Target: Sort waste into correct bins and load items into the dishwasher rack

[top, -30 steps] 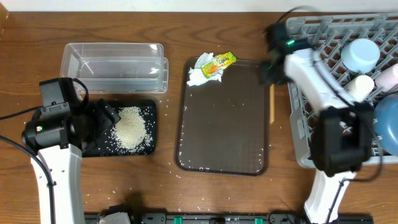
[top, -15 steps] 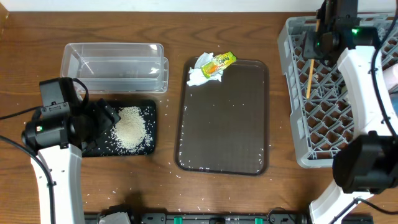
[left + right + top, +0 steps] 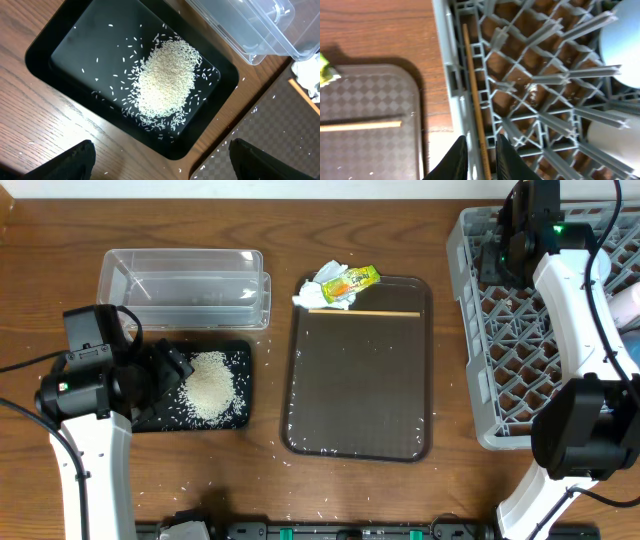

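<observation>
Right end effector [image 3: 480,139], slightly parted, straddles a slim wooden chopstick [image 3: 471,75] in the grey lattice rack [image 3: 445,50].

Table [image 3: 40,300]: tub [image 3: 185,285], black tray [image 3: 200,423], rack [image 3: 510,380]

The right claw [image 3: 481,139] has swung from the right edge of the dark brown rectangular serving tray [image 3: 360,400] to the far left corner of the grey plastic lattice rack [image 3: 472,350], and its jaws have eased slightly apart. A thin wooden chopstick [image 3: 472,90] now lies in the rack, running out from between its fingertips. A second wooden chopstick [image 3: 364,312] now lies crosswise on the tray, off to the claw's left.
</observation>
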`<state>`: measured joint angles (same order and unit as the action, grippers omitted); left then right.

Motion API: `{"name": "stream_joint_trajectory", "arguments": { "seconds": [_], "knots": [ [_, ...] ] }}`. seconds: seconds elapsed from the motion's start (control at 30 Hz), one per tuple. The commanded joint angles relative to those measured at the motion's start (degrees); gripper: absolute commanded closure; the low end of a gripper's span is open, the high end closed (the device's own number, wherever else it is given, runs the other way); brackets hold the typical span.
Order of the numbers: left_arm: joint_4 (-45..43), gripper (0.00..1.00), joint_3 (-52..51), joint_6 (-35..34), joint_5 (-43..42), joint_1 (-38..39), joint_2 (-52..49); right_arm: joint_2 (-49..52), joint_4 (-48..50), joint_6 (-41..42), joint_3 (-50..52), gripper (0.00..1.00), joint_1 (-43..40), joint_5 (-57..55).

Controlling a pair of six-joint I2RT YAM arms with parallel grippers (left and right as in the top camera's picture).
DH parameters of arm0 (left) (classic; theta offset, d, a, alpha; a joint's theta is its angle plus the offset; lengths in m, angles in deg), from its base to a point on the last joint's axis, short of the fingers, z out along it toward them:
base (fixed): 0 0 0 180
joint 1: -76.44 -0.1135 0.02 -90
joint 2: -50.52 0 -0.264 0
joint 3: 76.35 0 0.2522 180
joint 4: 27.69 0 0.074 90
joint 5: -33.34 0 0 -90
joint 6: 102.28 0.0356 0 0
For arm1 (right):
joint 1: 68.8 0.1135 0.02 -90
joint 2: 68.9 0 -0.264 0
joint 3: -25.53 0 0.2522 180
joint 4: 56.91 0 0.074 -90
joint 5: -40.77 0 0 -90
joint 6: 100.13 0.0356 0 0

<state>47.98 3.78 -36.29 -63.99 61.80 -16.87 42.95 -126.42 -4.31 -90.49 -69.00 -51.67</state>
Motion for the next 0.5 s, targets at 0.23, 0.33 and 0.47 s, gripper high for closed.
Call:
{"name": "stream_joint_trajectory", "arguments": {
  "seconds": [0.23, 0.33, 0.47],
  "knots": [
    [0.22, 0.12, 0.72, 0.13, 0.09, -0.35, -0.02, 0.61, 0.72, -0.33, 0.33, 0.54, 5.75, 17.42],
    [0.22, 0.12, 0.72, 0.13, 0.09, -0.35, -0.02, 1.7, 0.83, 3.87, 0.33, 0.51, 9.42, 15.65],
    [0.22, 0.12, 0.72, 0.11, 0.09, -0.35, -0.02, 4.61, -0.2, 22.08, 0.37, 0.62, 14.78, 13.11]
  ]
}}
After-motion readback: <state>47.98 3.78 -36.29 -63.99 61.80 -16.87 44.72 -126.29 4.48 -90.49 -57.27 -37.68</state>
